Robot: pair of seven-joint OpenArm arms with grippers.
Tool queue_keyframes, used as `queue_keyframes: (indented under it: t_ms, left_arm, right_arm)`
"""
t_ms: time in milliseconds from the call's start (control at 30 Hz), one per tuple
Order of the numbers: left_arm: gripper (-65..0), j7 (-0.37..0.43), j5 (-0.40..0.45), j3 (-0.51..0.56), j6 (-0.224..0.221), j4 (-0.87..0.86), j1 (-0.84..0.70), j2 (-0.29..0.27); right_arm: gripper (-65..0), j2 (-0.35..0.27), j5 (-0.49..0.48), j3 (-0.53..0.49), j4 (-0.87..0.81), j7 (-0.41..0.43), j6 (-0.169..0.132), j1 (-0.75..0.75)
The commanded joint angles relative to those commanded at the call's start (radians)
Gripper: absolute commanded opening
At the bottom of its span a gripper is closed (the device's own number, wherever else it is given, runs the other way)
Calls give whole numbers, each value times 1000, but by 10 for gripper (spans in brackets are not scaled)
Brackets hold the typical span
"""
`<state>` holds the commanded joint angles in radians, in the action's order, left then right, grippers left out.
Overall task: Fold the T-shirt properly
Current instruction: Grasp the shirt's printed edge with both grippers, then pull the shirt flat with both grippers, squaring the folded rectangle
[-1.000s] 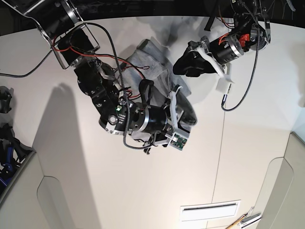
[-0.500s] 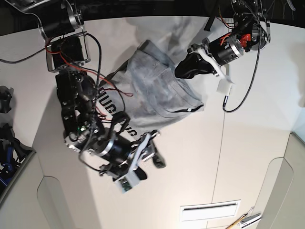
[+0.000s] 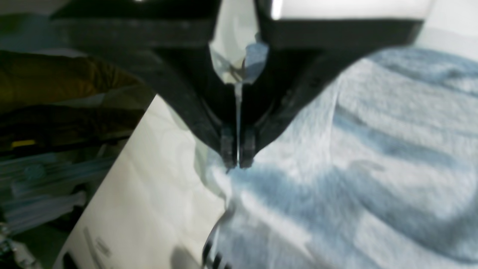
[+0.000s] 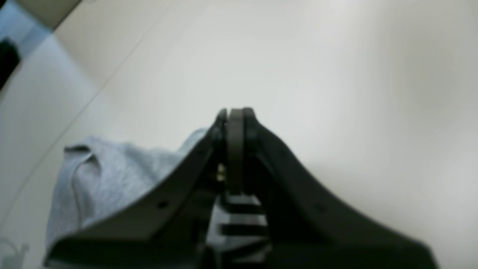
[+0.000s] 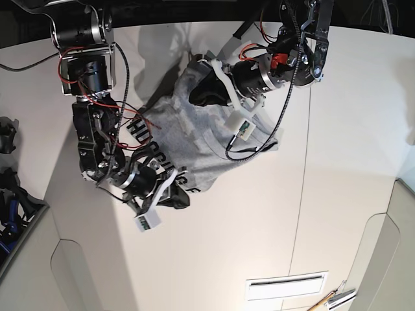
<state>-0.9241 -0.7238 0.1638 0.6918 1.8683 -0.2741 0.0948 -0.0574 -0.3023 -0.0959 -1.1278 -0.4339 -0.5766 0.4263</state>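
Left gripper [image 3: 238, 162]: tips nearly together, hold on T-shirt [image 3: 306, 149] unclear. Right gripper [image 4: 235, 112]: tips together, grasp unclear. Advise opening, then pinching edge layers.

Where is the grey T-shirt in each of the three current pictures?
Base view: the T-shirt lies left of centre, partly behind both arms.
Left wrist view: it fills the lower right, beyond the claw.
Right wrist view: it shows at lower left and bottom centre, partly behind the claw.
Shared landmark: the dark printing on the shirt.
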Motion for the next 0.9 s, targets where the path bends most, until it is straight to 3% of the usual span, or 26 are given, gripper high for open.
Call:
queue_keyframes:
  t_ms: [133,233,400,500,567,700,800,900]
  left_arm:
    - [-631,-5,17,0,0,-47,-12,0]
    - [-631,-12,84,0,0,-82,-11,1]
    - [-631,-11,198,-38,-1,-102,-8,11]
    - [-631,-11,204,-120,-6,-102,3,11]
    - [-631,-10,204,-170,-27,-102,11,11]
    - [-631,-3,206,-212,-26,-103,24,11]
    - [-631,13,232,-212,-31,-103,56,11]
    - [-631,16,252,-212,-74,-103,92,11]
  right_arm:
    - [-650,-5,101,-136,2,4,1,-3]
    - [-650,-40,101,-197,2,-3,2,-3]
    - [-650,-114,-34,-203,-7,-116,3,-12]
    - [-650,-163,-141,-203,-49,-174,3,-55]
    - [-650,-191,-162,-202,-109,-196,3,-111]
    - [-650,-237,-190,-191,-267,-200,3,-256]
    - [-650,-239,-219,-186,-369,-200,3,-352]
    - [-650,-238,-232,-186,-443,-199,3,-436]
